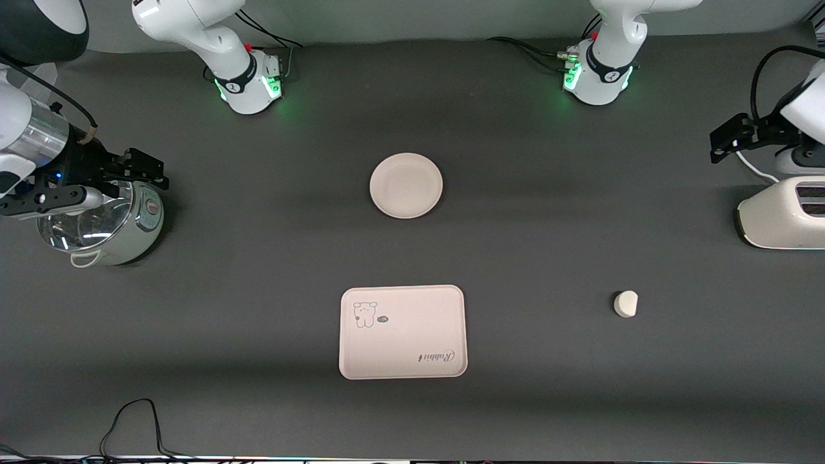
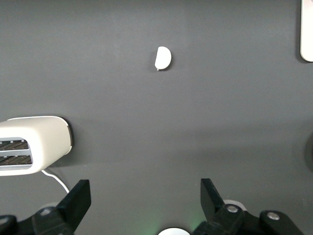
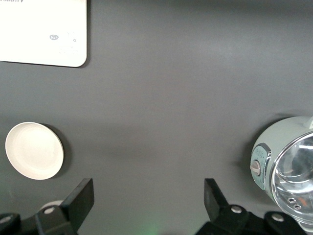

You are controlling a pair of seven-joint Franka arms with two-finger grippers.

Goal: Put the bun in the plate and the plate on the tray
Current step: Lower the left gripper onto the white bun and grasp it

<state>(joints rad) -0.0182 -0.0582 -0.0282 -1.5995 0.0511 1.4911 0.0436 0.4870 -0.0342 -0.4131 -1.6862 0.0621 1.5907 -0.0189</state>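
Bun (image 1: 626,303) lies on bare surface (image 1: 554,361) toward left arm's end, well apart from tray (image 1: 403,332). Plate (image 1: 406,185) sits farther from the front camera than tray. Left gripper (image 2: 142,196) spread, empty, over the surface near toaster (image 1: 783,212), bun apart from it. Right gripper (image 3: 146,198) spread, empty, over the surface between plate and cooker (image 1: 106,222).

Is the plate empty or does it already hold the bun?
Empty. The plate shows only its bare cream surface, and the bun lies apart on the table toward the left arm's end, nearer the front camera.
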